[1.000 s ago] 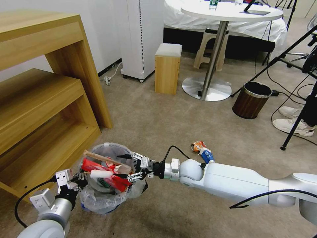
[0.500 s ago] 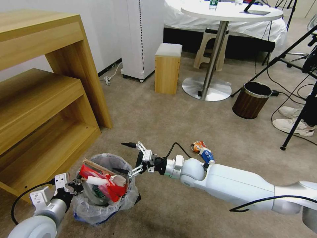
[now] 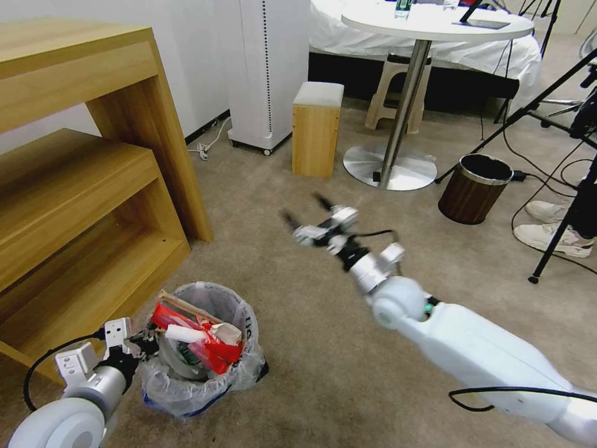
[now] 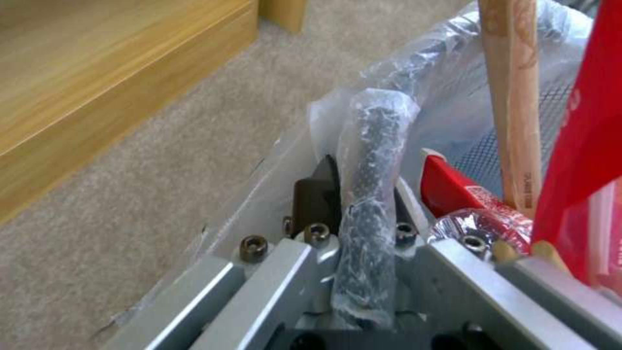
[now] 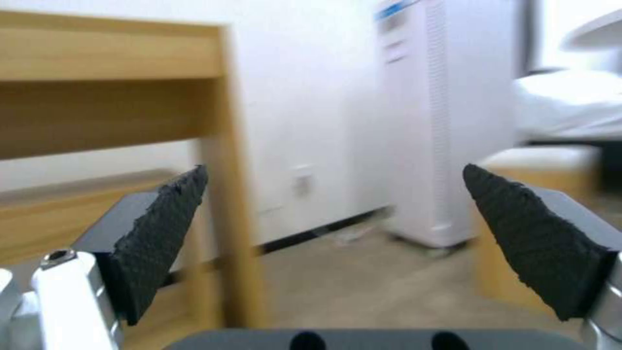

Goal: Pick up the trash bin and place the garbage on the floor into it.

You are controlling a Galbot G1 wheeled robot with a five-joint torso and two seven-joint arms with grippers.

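The trash bin [image 3: 245, 367], lined with a crinkly white bag, hangs from my left gripper above the beige floor [image 3: 298, 205] by the wooden shelf. Garbage fills it: a red packet [image 3: 214, 350], a wooden stick [image 3: 186, 306], a white roll [image 3: 183, 334]. My left gripper [image 3: 142, 342] is shut on the bin's bag-wrapped rim [image 4: 372, 160], with the stick [image 4: 515, 97] and red packet [image 4: 583, 121] beside it. My right gripper [image 3: 305, 210] hangs open in the air, well up and away from the bin, with nothing between its black pads [image 5: 162, 228].
A wooden shelf unit [image 3: 93, 186] is close on the left. Farther off stand a white tower appliance [image 3: 267, 68], a wooden stool [image 3: 317, 127], a round table's metal base [image 3: 390, 167], a brown wood-grain bin [image 3: 474, 188], tripod legs [image 3: 559, 236] and white sneakers [image 3: 550, 239].
My right gripper left the bin's mouth, rose and swung off to the right over the carpet, staying open. The bin sank a little with my left gripper still on its rim.
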